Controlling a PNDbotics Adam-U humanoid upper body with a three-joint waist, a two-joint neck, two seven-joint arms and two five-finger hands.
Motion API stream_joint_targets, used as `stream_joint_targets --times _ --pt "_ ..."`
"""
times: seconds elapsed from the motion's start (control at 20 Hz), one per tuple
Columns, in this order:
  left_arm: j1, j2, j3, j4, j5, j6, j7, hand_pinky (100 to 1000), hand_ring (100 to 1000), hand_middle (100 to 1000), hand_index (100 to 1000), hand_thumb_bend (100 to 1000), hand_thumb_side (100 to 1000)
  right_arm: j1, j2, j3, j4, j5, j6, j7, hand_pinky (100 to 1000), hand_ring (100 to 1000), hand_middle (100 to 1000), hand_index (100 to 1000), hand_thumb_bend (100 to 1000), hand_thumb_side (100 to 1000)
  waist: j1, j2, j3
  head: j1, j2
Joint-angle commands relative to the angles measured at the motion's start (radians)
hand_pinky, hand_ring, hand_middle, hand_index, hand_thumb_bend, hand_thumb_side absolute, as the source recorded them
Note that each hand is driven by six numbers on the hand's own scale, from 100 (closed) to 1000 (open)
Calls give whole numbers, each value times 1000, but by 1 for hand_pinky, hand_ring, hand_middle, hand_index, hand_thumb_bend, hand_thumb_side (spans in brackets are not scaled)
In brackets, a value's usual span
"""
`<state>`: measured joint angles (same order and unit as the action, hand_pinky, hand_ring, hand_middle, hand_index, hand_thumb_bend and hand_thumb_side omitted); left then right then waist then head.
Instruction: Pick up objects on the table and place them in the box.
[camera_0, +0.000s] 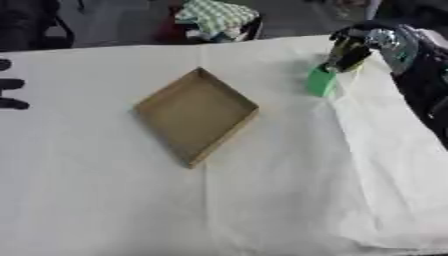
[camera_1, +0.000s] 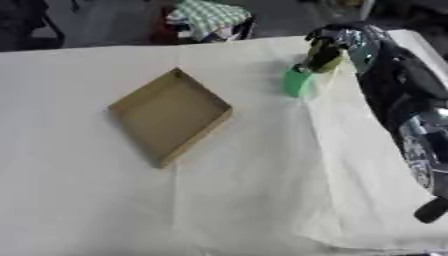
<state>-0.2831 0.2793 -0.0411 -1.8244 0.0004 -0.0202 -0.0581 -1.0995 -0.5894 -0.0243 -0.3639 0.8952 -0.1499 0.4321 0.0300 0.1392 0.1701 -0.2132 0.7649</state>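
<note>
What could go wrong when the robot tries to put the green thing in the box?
The right robot hand is at the top of the green block, which is near the far side of the table. The block might slip and tumble off. The white cloth is wrinkled there, so it may snag. The box is shallow, so a dropped block could bounce out.

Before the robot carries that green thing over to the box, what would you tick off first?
1. Right hand at the green object: ok, directly above it.
2. Fingers closed round it: cannot tell.
3. Object lifted off the table: cannot tell.
4. Box open and empty: ok.
5. Path from object to box free: ok, only bare cloth lies between.
6. Left hand out of the way: ok, only dark fingers show at the left edge.
</note>
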Motion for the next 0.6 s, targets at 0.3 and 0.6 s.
stream_joint_targets --times 0.3,0.6 --pt "-18 11 2 -6 2 -1 -8 605 737 783 804 236 669 -26 -12 -1 -13 -25 -12 39 788 872 870 954 405 382 -2 -11 -2 2 5" --pt "-18 10 1 -5 2 -2 -11 605 737 783 804 231 671 -25 -7 5 -7 -15 -9 71 793 870 862 950 401 381 -2 -11 -2 1 5"
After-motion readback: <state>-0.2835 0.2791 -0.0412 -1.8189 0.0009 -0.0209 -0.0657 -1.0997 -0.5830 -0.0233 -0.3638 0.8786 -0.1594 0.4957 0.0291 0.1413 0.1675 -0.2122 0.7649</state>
